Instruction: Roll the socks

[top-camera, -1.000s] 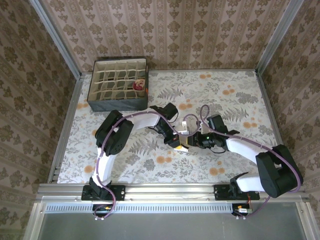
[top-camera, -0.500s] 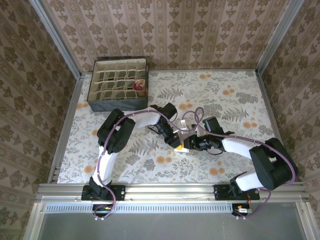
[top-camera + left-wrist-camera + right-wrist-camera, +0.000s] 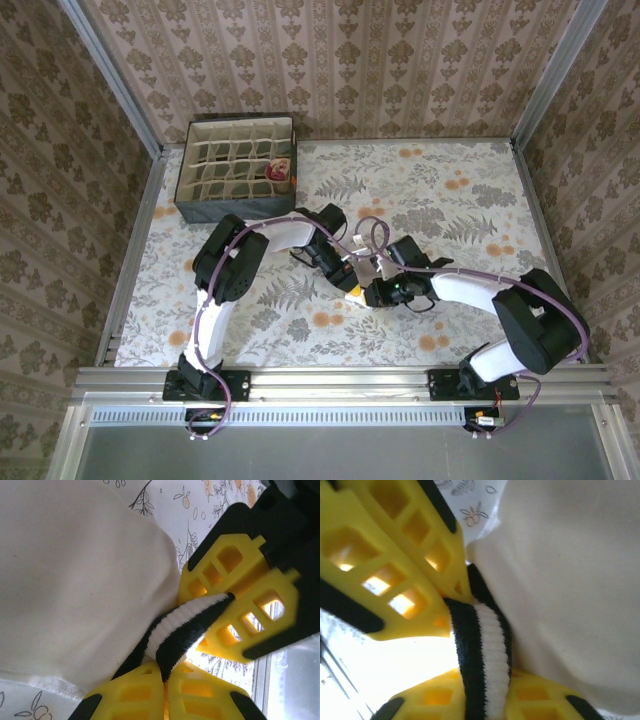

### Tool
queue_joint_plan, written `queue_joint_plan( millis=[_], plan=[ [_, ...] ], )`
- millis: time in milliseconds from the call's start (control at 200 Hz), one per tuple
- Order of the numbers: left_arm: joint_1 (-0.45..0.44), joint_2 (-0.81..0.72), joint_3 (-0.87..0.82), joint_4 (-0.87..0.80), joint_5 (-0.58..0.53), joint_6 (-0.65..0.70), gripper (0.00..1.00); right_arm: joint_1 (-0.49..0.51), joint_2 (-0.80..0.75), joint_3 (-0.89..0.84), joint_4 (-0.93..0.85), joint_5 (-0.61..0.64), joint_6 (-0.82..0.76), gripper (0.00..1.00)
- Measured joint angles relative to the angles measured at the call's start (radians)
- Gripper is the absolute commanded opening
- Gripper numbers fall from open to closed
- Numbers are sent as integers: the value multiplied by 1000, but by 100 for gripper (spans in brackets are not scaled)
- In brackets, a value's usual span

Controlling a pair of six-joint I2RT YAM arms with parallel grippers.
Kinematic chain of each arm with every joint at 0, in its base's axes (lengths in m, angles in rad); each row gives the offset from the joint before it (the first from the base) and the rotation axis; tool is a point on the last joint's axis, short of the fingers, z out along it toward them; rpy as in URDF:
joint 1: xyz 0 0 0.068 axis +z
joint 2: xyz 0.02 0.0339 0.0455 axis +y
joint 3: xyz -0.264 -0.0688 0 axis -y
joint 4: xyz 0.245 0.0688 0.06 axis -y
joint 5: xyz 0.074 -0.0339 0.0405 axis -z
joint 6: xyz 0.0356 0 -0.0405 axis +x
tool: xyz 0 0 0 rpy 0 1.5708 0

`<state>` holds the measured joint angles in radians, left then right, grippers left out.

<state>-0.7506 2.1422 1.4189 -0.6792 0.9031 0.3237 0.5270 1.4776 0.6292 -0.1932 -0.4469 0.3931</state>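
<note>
At mid-bench point(image 3: 470, 200), the left end effector point(image 3: 165, 685) and right end effector point(image 3: 485, 695) both clamp the striped cuff point(image 3: 185, 625) of the cream sock point(image 3: 75, 590), the cuff running straight between them and the body trailing off sideways, while the tan-and-maroon sock point(image 3: 279, 171) sits in the far-left box point(image 3: 236, 205).

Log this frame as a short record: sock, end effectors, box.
cream sock: bunched, its striped cuff pulled out to one side
left end effector: shut on the striped cuff
right end effector: shut on the same cuff, tip to tip with the left
box: far left corner of the table, a maroon-and-tan bundle in one cell
</note>
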Motion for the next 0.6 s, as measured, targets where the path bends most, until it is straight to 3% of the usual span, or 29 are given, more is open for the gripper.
queue_joint_plan(
  millis=[230, 600],
  plan=[
    [24, -72, -123, 149, -16, -55, 20, -9, 63, 64, -55, -12, 4, 0],
    [3, -332, -403, 438, -180, 75, 28, -56, 144, 130, -138, -80, 66, 0]
  ],
)
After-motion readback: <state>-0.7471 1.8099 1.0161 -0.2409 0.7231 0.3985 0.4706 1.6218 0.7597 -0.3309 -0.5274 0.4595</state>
